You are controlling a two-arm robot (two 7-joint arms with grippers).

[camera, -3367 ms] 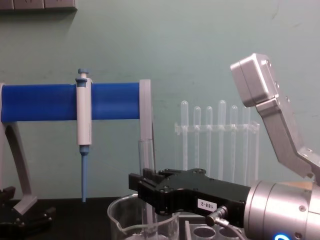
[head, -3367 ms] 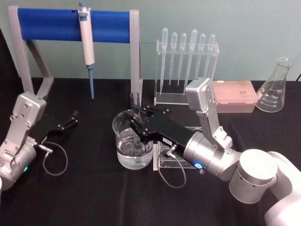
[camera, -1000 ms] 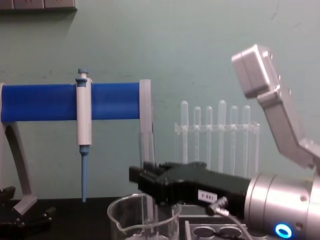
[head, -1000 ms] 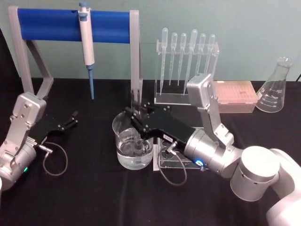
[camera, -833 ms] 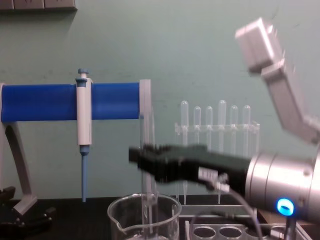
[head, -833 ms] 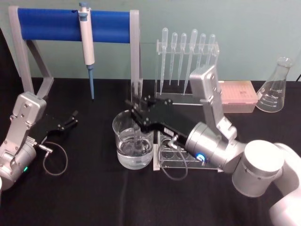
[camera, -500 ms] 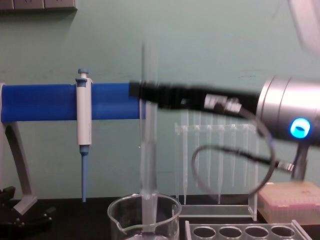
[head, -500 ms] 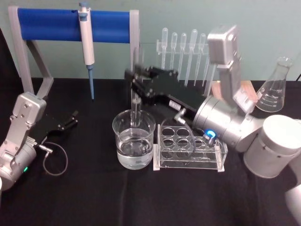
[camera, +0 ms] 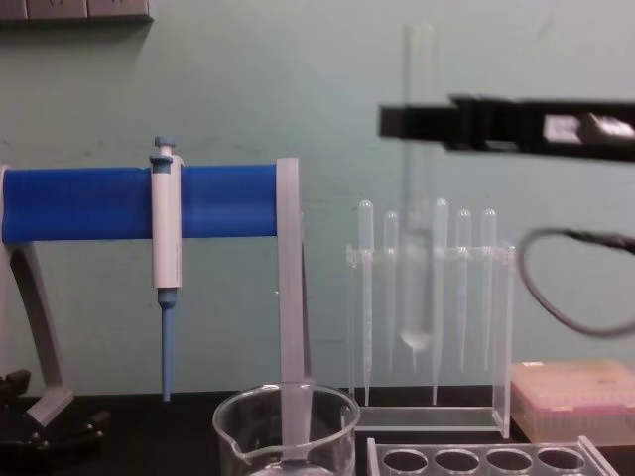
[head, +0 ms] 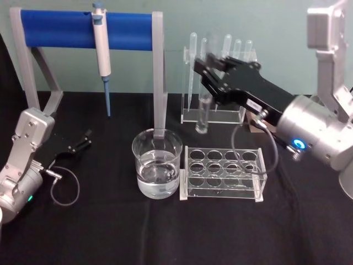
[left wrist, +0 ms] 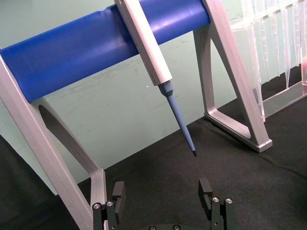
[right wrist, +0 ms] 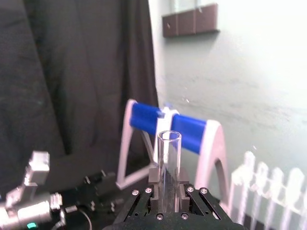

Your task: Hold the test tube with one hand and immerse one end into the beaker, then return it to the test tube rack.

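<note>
Test tube upright, rim up, gripped by right hand

A blue bar is carried on grey legs; a white-and-blue pipettor is hung there; the tabletop is black.

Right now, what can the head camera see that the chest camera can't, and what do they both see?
Head camera: the parked left gripper with open fingers low on the left, and the whole clear rack from above.
Chest camera: a dark strip high on the wall.
Both: the right gripper holding the test tube upright in the air, right of the beaker and above the rack, plus the blue stand with its pipettor.
</note>
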